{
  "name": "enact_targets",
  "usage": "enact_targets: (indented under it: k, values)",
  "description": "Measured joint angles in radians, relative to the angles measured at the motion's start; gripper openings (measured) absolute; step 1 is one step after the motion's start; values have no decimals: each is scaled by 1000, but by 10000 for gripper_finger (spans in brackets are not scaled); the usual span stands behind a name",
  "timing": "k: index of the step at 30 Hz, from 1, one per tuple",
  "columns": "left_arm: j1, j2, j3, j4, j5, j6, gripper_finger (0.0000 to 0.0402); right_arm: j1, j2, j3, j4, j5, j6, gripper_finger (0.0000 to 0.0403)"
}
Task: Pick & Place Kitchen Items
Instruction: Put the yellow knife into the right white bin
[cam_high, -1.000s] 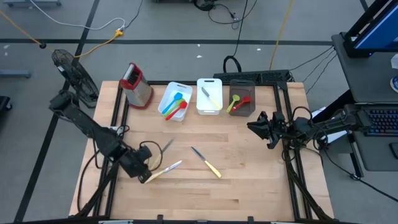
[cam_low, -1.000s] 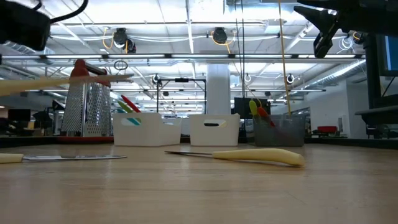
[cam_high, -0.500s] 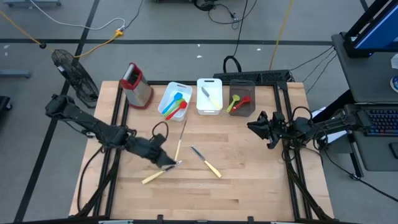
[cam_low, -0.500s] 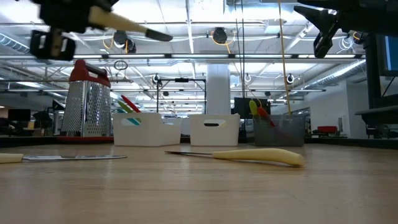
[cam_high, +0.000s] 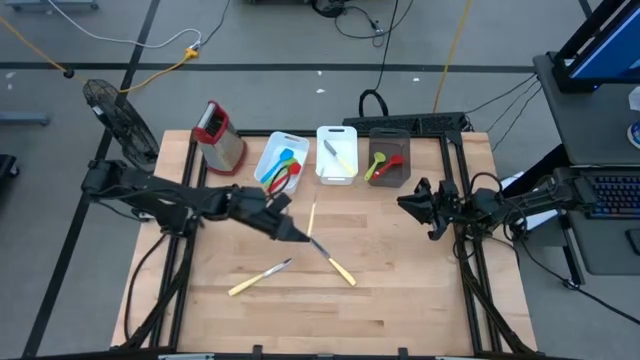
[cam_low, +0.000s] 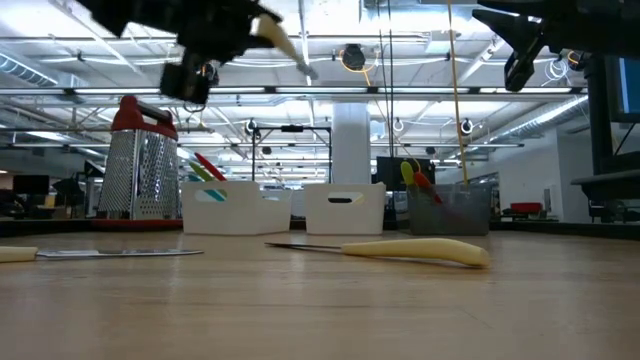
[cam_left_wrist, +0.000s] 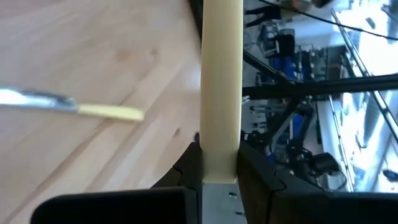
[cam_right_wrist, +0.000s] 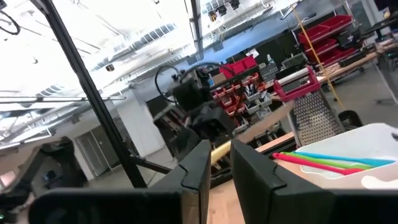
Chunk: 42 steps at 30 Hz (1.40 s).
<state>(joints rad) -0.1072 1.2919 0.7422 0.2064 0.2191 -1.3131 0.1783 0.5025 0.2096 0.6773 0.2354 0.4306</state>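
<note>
My left gripper (cam_high: 299, 232) hangs over the middle of the table, shut on a knife (cam_high: 312, 216) with a pale yellow handle (cam_left_wrist: 221, 74); the low view shows it (cam_low: 284, 44) high above the wood. Two more yellow-handled knives lie flat on the table, one (cam_high: 260, 277) near the left and one (cam_high: 332, 260) just beside the gripper. Coloured spoons and spatulas lie in the left white bin (cam_high: 282, 162) and the dark grey bin (cam_high: 388, 163), and a knife in the middle white bin (cam_high: 337, 153). My right gripper (cam_high: 408, 203) waits in the air at the right, fingers a narrow gap apart. My left gripper pinches the knife between its two fingers (cam_left_wrist: 252, 177) at the handle's butt end, with the blade ahead. The handle sticks out forward past the fingertips, toward the far edge. The knife is lifted clear of the table.
A red-topped metal box grater (cam_high: 220, 137) stands at the far left, next to the row of three bins along the far edge. Bare wood (cam_high: 400, 290) lies toward the near right. The right arm reaches in over the table's right edge.
My left gripper has carried the knife from the near-left part of the table toward the right and the far edge, rising and staying shut on it. It has turned on the way, so the knife now points toward the bins. The two knives on the table have stayed put.
</note>
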Motion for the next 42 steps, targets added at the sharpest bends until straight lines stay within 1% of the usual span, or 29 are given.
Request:
enact_targets:
  k: [6,10,15,19,24,25,29,31,35,42]
  values:
    - [59,135,192,-17,82,98,55,0,0,0,0,4,-31,54]
    - [99,243,340,-73,94,127,55,0,0,0,3,4,-31,54]
    - [153,384,514,-80,77,90,55,0,0,0,5,3,-27,54]
    - [197,480,609,-80,62,20,55,0,-1,0,14,1,46,54]
    - [245,552,642,-92,51,-107,55,0,-1,0,20,0,119,54]
    - [253,556,642,-116,52,-123,55,0,-1,0,23,0,129,54]
    - [294,555,642,-305,63,-176,55,0,-1,0,27,0,133,54]
    - [318,556,642,-353,81,-221,55,0,0,0,30,0,133,54]
    - [355,554,642,-352,142,-326,55,0,0,0,30,1,133,54]
    - [425,554,642,-368,213,-470,55,0,0,0,30,0,133,54]
